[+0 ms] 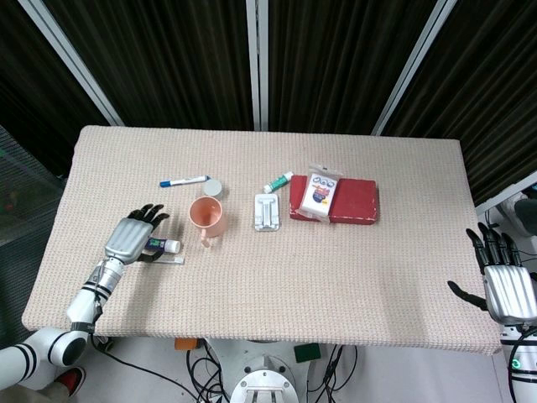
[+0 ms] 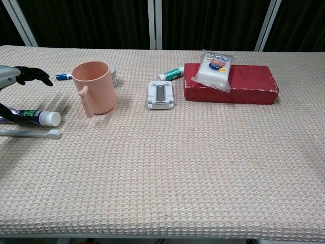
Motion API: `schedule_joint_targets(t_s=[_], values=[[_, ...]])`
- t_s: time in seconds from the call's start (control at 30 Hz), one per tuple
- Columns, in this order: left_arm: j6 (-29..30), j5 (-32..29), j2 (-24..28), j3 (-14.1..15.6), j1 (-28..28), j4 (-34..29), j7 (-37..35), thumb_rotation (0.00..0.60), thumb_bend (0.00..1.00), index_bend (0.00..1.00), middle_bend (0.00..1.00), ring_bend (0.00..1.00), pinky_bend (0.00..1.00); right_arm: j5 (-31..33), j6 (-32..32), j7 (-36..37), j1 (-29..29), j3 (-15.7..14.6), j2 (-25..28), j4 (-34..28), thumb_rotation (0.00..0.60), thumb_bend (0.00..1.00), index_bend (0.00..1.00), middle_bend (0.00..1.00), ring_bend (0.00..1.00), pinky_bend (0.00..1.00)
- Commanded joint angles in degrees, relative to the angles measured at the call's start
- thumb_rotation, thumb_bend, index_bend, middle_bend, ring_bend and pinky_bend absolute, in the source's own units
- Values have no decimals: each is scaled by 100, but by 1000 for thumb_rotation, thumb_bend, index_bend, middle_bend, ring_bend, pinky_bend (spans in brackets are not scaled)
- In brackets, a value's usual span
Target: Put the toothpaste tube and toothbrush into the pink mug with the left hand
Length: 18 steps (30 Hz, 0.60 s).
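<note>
Left robot hand: palm down, fingers spread above toothpaste tube, holding nothing.
Right robot hand: spread, idle.
Bench: beige woven cover; dark curtains behind.

Left hand palm down, fingers extended, low over table | right hand open, fingers spread, at table's edge

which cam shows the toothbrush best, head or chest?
Chest view. The toothbrush lies unobstructed in front of the toothpaste tube, left of the pink mug. In the head view the left robot hand hangs over it; only a thin white sliver shows.
</note>
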Motion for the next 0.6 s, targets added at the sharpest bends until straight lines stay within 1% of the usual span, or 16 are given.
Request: schedule_joint_targets(t_s=[0.03, 0.1, 0.23, 0.5, 0.6], values=[[10, -11, -44, 18, -20, 46, 0, 560, 201, 190, 79, 71, 210, -3, 0, 28, -8, -8, -9, 40, 530, 356, 0, 0, 0, 0], [27, -11, -84, 31, -32, 85, 11, 583, 201, 200, 81, 71, 209, -1, 10, 46, -15, -7, -8, 55, 529, 356, 0, 0, 0, 0], [69, -18, -155, 66, -43, 170, 26, 597, 202, 240, 95, 75, 210, -14, 42, 81, -33, -9, 5, 68, 528, 356, 0, 0, 0, 0], [252, 138, -306, 135, -59, 398, -43, 600, 218, 358, 126, 89, 210, 7, 44, 90, -50, -9, -14, 101, 530, 356, 0, 0, 0, 0], [256, 161, -334, 177, -64, 458, -42, 600, 222, 374, 128, 89, 210, 6, 47, 75, -51, -7, -30, 109, 531, 356, 0, 0, 0, 0]])
